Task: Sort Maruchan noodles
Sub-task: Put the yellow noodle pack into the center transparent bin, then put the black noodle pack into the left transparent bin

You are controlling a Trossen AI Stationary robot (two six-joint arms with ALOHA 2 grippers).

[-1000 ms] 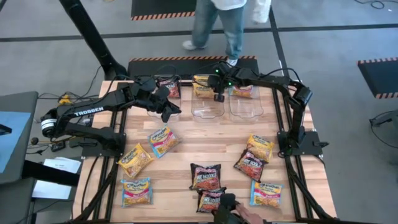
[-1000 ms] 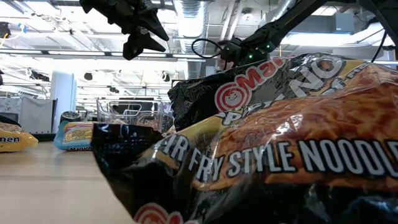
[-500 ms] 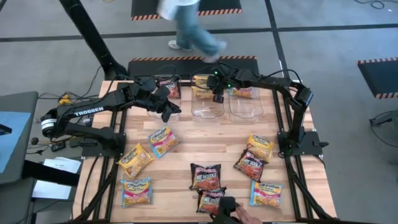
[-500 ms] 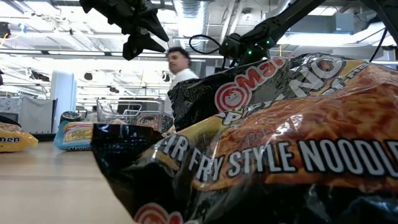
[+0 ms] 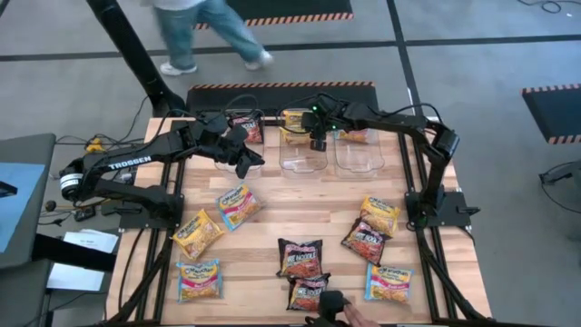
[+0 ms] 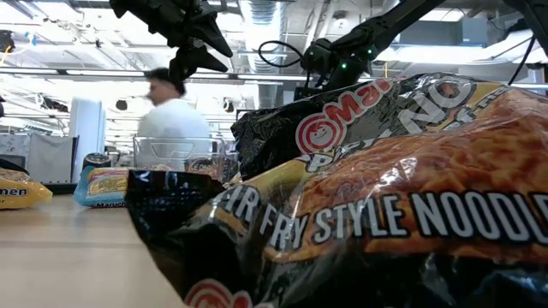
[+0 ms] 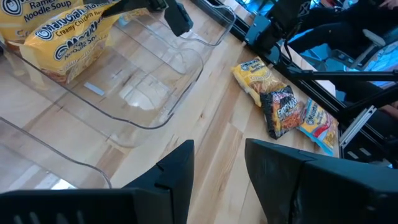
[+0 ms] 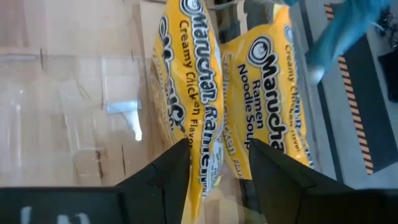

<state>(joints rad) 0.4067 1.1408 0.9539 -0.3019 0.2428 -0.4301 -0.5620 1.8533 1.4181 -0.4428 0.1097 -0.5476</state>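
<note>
bright, even light | walking person (image 5: pixel 204 27) motion-blurred | soft shadows

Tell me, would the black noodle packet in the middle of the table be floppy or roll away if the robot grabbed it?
The black noodle packet looks flat and square, so it probably won't roll. Its crinkly shiny wrapper might bend and slip somewhat. It seems light for its size.

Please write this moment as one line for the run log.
left gripper: open, empty, above left tub | right gripper: open, above middle tub holding yellow packets
</note>
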